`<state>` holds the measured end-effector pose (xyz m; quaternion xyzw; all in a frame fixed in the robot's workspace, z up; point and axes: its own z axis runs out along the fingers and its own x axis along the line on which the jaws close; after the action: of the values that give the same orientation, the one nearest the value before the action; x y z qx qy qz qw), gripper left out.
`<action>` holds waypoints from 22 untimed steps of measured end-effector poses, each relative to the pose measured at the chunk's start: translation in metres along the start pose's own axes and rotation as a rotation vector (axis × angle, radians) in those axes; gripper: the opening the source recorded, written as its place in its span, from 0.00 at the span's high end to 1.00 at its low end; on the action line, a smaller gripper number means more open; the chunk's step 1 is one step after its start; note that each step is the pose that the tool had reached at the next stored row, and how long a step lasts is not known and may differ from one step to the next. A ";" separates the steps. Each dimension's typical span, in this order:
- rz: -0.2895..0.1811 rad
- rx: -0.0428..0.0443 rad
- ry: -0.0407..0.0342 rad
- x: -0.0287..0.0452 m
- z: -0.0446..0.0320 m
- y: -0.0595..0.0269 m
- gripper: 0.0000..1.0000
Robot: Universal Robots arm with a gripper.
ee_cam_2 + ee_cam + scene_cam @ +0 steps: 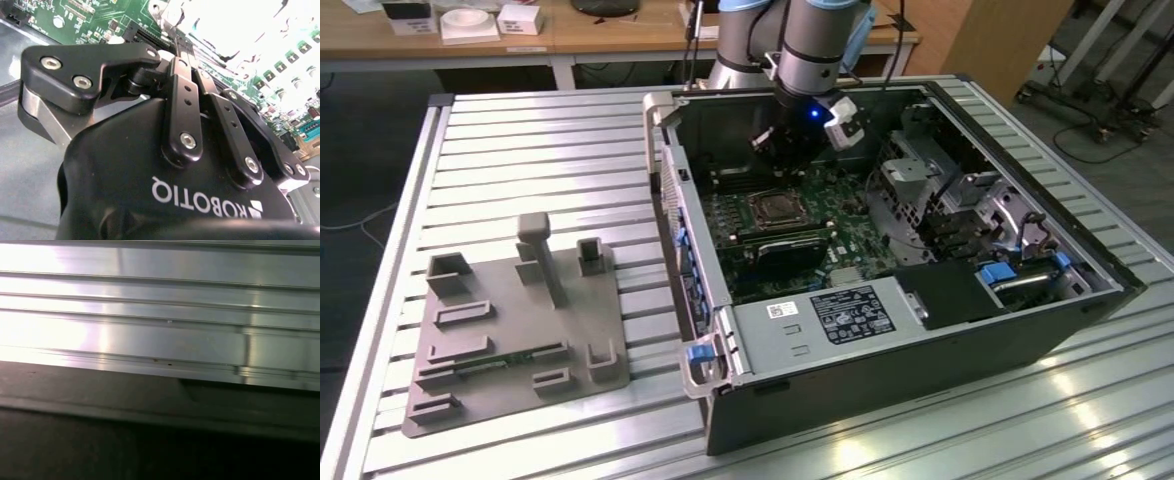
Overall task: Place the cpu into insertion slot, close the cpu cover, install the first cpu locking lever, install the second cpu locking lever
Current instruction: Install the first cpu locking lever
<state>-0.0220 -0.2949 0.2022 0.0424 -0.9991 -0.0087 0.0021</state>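
We note a ribbed aluminium table (520, 150) with a wooden desk (587, 40) behind it. On the table stand an open black computer case (1067, 330) and a matte grey fixture (507, 340). The gripper (777, 152) hangs inside the case, drawn closed. We cannot tell whether it holds anything. It is near the square, silver-rimmed insertion slot (778, 210).

Grey arm (807, 40) with blue joint caps; black, silver-screwed end effector (186, 57).

Arm (811, 45) vertical, end effector (782, 152) pointing down

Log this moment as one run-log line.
gripper: inside case, over board near slot | held: cannot tell | grey fixture: on table, exterior view's left
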 end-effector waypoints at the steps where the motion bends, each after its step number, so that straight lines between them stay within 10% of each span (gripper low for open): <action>1: 0.000 0.0001 0.0000 0.0000 0.0000 0.0000 0.89; 22: 0.000 0.0035 0.0004 -0.0002 0.0037 -0.0001 0.89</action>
<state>-0.0217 -0.2949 0.1985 0.0425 -0.9991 -0.0070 0.0022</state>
